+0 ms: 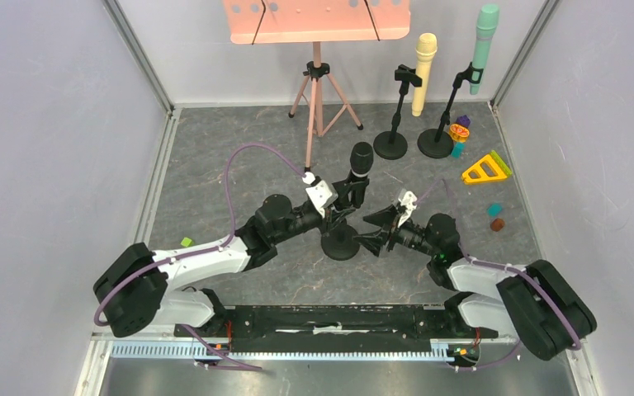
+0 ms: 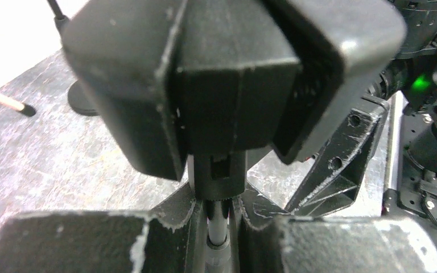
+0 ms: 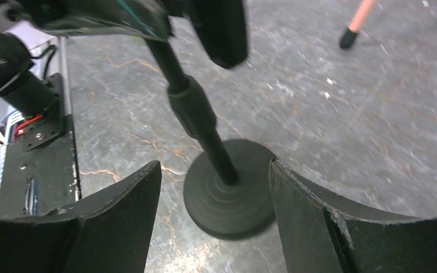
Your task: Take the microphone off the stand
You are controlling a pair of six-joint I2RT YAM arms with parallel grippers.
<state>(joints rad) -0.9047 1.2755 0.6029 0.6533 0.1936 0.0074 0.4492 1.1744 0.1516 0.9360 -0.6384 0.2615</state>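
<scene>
Left jaws are clamped tight on the thin pole of the stand (image 1: 340,244), right under its clip. The black microphone (image 1: 361,163) sits in that clip just above them, leaning a bit, not out yet. Right jaws are spread wide, gripping nothing. In the right wrist view the stand's round base lies on the tabletop (image 1: 215,157) between them and a little ahead. A yellow microphone (image 1: 423,70) and a green microphone (image 1: 484,45) stand well beyond both jaws.

Your overhead view is bright, even and sharp, shadows soft. Left wrist view: blurred up close, glare top left. Right wrist view: the other gripper smeared.
</scene>
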